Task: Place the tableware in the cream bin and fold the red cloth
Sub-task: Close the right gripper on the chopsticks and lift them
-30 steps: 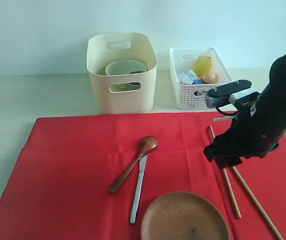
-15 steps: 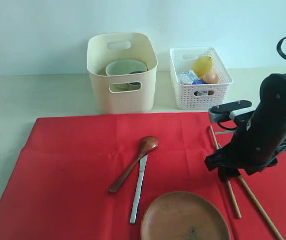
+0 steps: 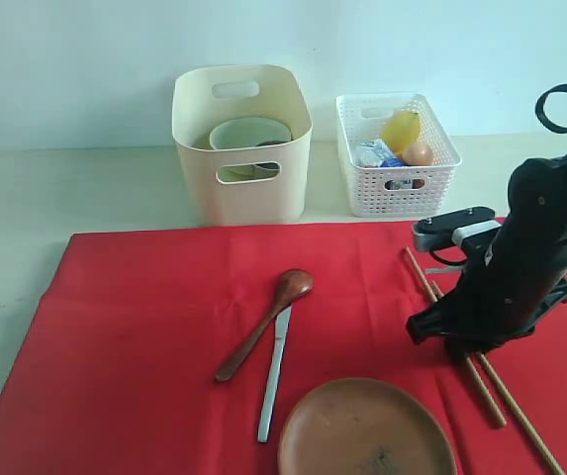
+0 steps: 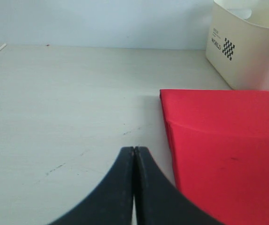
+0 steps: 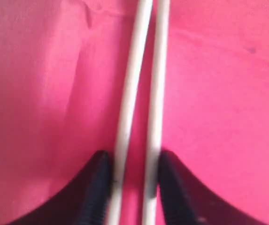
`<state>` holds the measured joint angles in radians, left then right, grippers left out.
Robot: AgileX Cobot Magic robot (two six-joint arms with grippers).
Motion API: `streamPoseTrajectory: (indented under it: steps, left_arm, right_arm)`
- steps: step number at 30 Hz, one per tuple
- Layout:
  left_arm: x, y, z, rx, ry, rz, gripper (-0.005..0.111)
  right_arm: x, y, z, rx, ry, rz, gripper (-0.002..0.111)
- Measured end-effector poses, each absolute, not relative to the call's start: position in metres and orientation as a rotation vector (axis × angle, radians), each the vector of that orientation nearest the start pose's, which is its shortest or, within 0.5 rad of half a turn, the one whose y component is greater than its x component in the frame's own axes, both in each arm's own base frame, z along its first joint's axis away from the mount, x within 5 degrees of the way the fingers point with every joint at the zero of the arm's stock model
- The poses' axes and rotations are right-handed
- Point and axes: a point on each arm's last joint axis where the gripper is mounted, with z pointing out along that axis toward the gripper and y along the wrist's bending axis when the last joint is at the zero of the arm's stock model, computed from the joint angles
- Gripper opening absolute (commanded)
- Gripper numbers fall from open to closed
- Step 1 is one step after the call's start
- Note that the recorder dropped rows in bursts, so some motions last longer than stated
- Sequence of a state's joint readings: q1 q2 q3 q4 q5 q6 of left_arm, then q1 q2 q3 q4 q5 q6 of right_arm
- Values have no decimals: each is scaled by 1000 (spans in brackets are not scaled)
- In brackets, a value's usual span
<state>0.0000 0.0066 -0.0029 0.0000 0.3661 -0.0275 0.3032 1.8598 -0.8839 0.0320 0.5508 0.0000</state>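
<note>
Pale worktop (image 3: 26,198) against a light blue wall, mostly covered by a large red cloth (image 3: 144,317) lying flat and unfolded. At the far edge stands the cream bin (image 3: 248,193) with a pale green-white bowl (image 3: 250,132) inside. To its right is a white lattice basket (image 3: 362,188) holding a lemon (image 3: 400,129) and an egg (image 3: 419,153).

On the cloth, a brown wooden spoon (image 3: 263,327) and a silver knife (image 3: 275,376) lie side by side near the middle. A round brown plate (image 3: 362,430) sits at the near edge. The chopsticks (image 3: 491,396) lie on the right.

The right tool (image 5: 134,157) is down on the cloth and closing around the chopsticks, each black finger (image 5: 99,187) at a stick's outer side. The left tool (image 4: 134,150) is pressed together, empty, over bare worktop beside the cloth's left edge.
</note>
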Motion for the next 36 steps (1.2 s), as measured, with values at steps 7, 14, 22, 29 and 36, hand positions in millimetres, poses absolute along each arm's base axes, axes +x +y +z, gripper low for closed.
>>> streamPoseTrajectory:
  steps: [7, 14, 22, 29, 36]
  left_arm:
    - [53, 0, 181, -25, 1853, -19, 0]
    - [53, 0, 181, -25, 1853, -19, 0]
    - [53, 0, 181, -25, 1853, -19, 0]
    - [53, 0, 181, -25, 1853, -19, 0]
    - [53, 0, 181, -25, 1853, -19, 0]
  right_arm:
    - [293, 93, 112, -409, 2959, 65, 0]
    - [294, 94, 112, -404, 2944, 69, 0]
    - [294, 94, 112, -399, 2940, 73, 3]
    - [294, 94, 112, -386, 2946, 81, 28]
    - [294, 95, 112, -369, 2951, 93, 34]
